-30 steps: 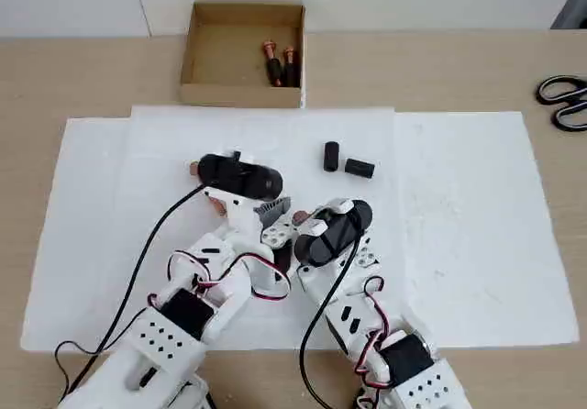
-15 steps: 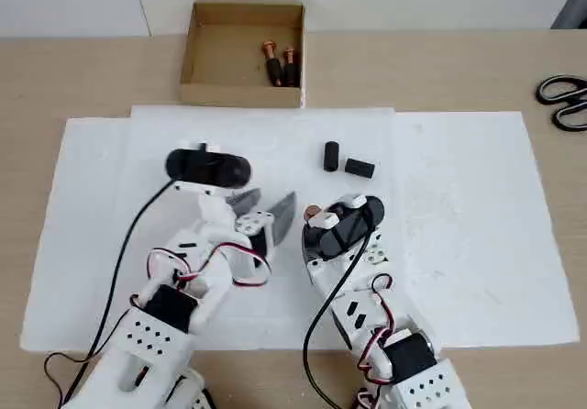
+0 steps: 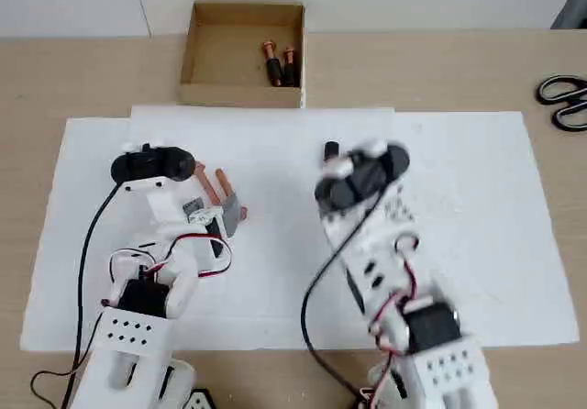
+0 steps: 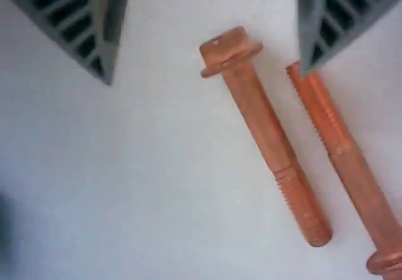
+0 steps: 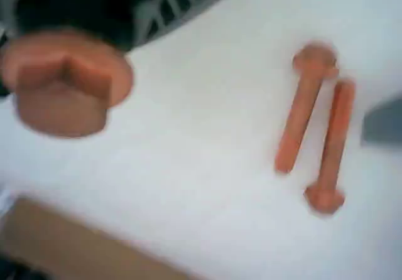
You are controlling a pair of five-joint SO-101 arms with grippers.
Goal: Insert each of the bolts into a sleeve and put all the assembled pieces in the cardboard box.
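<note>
**Left fingers spread over two loose bolts, right fingers clamped on a third**

The left gripper [image 4: 207, 70] stands wide open, and its grey ribbed fingers [image 4: 81, 22] grasp nothing. On the white paper [image 4: 125, 186] beneath them lie two copper bolts, side by side and head to tail. The first bolt [image 4: 264, 135] lies in the gap, closer to one finger than to the other. Its flanged head is about level with the fingertips and clear of both. The second bolt [image 4: 342, 161] lies just outside the first. Its threaded end runs in under the tip of that closer finger, and I cannot tell whether the two touch.

The right gripper [image 5: 75, 35] is clamped on a third bolt [image 5: 66, 82], held clear of the paper with its head toward the wrist camera. A dark shape sits around the shank behind the head, and I cannot tell whether it is a sleeve.

A loose black sleeve [image 3: 331, 149] lies on the paper just ahead of the right fingers. Well beyond both pairs of fingers, the cardboard box [image 3: 204, 56] holds two assembled pieces [image 3: 280, 64].
</note>
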